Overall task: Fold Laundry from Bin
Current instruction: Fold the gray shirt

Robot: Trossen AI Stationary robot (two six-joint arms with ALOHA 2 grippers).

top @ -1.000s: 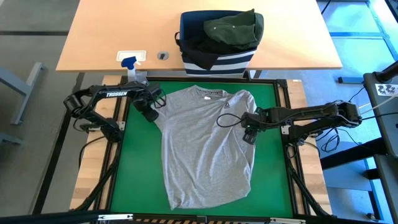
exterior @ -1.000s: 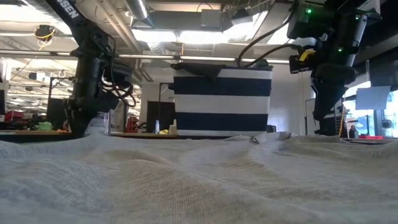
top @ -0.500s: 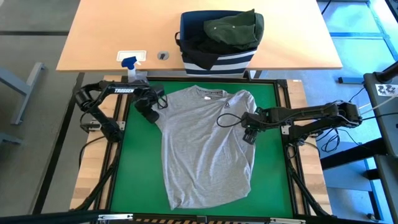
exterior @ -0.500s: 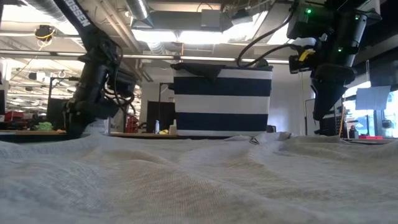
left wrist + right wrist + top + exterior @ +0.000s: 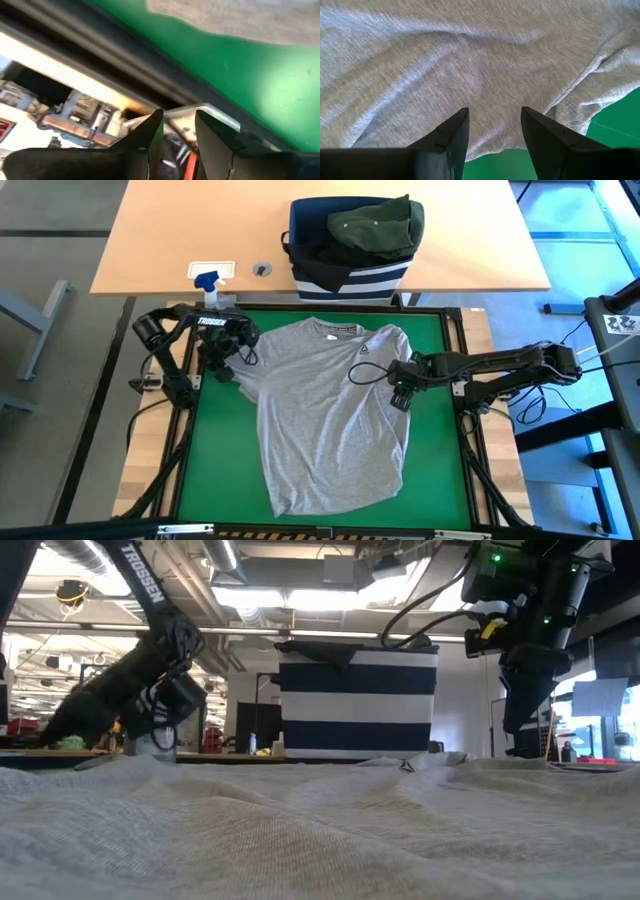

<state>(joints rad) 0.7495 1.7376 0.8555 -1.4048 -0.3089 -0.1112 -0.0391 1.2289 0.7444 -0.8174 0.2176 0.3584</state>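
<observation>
We see the light grey shirt [image 5: 332, 415] spread flat on the green mat [image 5: 225, 450], with free mat at 9 o'clock. The left gripper [image 5: 222, 367] sits off its sleeve edge, jaws apart, empty. The right gripper [image 5: 400, 398] hovers over the other sleeve, jaws released. The bin [image 5: 350, 268] at 12 o'clock holds the olive garment [image 5: 375, 225]; the black one hangs over the front rim.

Grey shirt [image 5: 330, 415] lies flat on green mat [image 5: 225, 450].
</observation>
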